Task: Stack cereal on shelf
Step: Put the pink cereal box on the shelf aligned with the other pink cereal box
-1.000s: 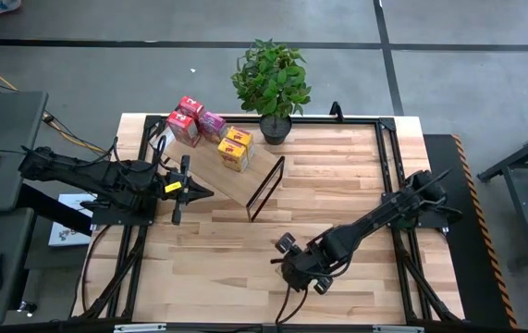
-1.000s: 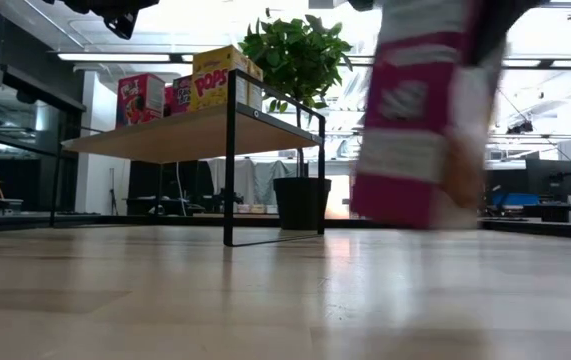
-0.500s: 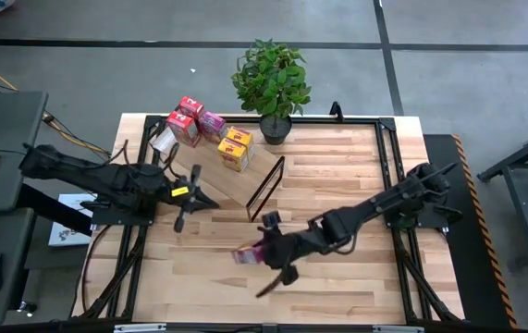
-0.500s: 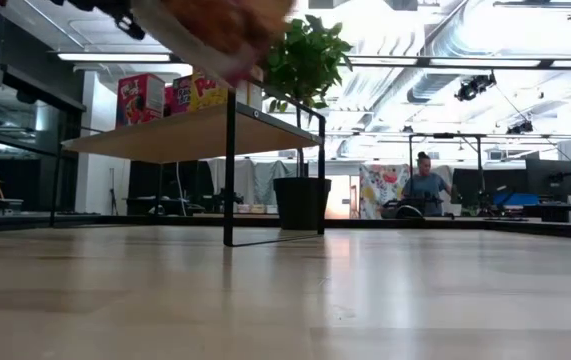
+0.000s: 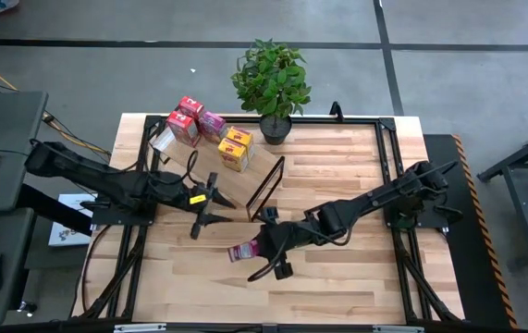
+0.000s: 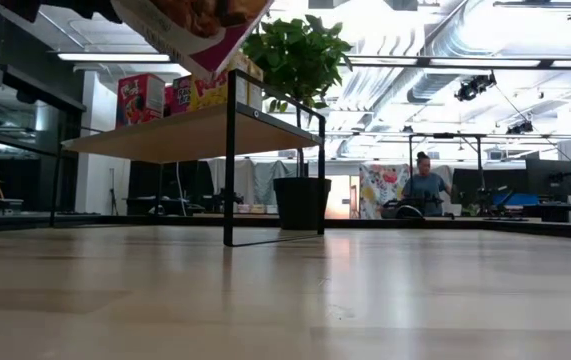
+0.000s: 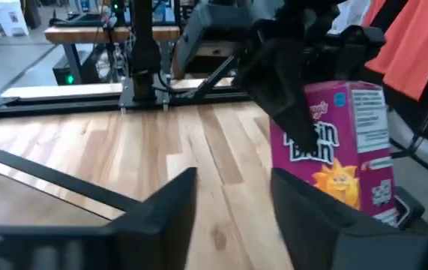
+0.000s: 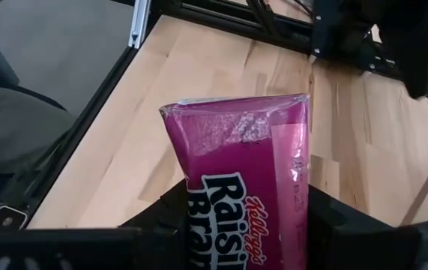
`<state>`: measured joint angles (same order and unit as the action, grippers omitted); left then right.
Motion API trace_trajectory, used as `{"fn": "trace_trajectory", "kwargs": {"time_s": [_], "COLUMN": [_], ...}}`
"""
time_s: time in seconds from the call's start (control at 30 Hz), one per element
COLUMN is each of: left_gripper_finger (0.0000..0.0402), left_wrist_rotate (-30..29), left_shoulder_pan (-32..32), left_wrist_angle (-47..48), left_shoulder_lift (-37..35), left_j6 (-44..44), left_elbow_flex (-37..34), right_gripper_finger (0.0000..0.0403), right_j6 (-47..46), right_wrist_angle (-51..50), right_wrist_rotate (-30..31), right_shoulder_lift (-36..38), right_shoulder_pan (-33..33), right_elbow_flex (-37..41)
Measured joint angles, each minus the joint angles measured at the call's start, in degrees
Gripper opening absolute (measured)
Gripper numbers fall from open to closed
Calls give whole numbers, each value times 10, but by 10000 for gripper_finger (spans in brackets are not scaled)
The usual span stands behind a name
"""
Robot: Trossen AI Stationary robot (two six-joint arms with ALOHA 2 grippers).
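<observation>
My right gripper (image 5: 264,244) is shut on a magenta-pink cereal box (image 5: 244,251), held over the middle of the table, in front of the shelf. The shelf (image 5: 215,169) is a slanted light-wood board on a black wire frame (image 5: 266,190). Red (image 5: 185,120), magenta (image 5: 212,123) and yellow (image 5: 236,148) boxes stand on its far end. My left gripper (image 5: 227,201) is open and points at the held box (image 7: 345,154) from the table's left, a short way off. My right gripper pinches the magenta box between its two fingers (image 8: 326,221), one on each side of the printed front (image 8: 232,199). The fingers come from the table's right, slanting down. The box is lifted clear, tilted, its crumpled end (image 8: 236,124) pointing away from the gripper.
A potted plant (image 5: 271,79) stands at the table's far edge, right of the shelf. Black rails (image 5: 388,157) run along the table's edges. Bare tabletop (image 5: 337,287) lies toward the near edge. In the low view a person (image 6: 425,185) sits in the room behind.
My right gripper has lifted the magenta box off the table near the front edge. It has carried the box up and toward the table's left, turning it as it went. My left gripper has moved toward the table's right, closer to the box, and has opened.
</observation>
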<state>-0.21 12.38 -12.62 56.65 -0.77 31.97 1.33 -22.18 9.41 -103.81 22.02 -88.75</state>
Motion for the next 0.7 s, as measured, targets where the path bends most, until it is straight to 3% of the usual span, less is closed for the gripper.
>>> {"fn": "trace_trajectory", "kwargs": {"time_s": [0.07, 0.23, 0.33, 0.47, 0.6, 0.7], "left_gripper_finger": [186, 247, 276, 298, 302, 302], "left_wrist_rotate": [7, 90, 97, 42, -48, -83], "left_shoulder_pan": [4, 21, 37, 63, 86, 105], "left_wrist_angle": [-2, -28, -40, -31, 42, 67], "left_shoulder_lift": [1, -12, -18, -15, -12, -3], "left_j6": [-7, -21, -26, -37, -57, -73], "left_elbow_flex": [0, 0, 0, 1, 29, 45], "right_gripper_finger": [134, 134, 134, 134, 134, 134], "right_j6": [0, 1, 1, 1, 1, 1], "right_wrist_angle": [-7, -20, -18, -7, 9, 18], "right_wrist_rotate": [8, 20, 22, 27, 29, 42], "right_shoulder_lift": [0, 0, 0, 0, 0, 0], "right_shoulder_pan": [0, 0, 0, -3, -3, -4], "right_elbow_flex": [0, 0, 0, 0, 0, 0]}}
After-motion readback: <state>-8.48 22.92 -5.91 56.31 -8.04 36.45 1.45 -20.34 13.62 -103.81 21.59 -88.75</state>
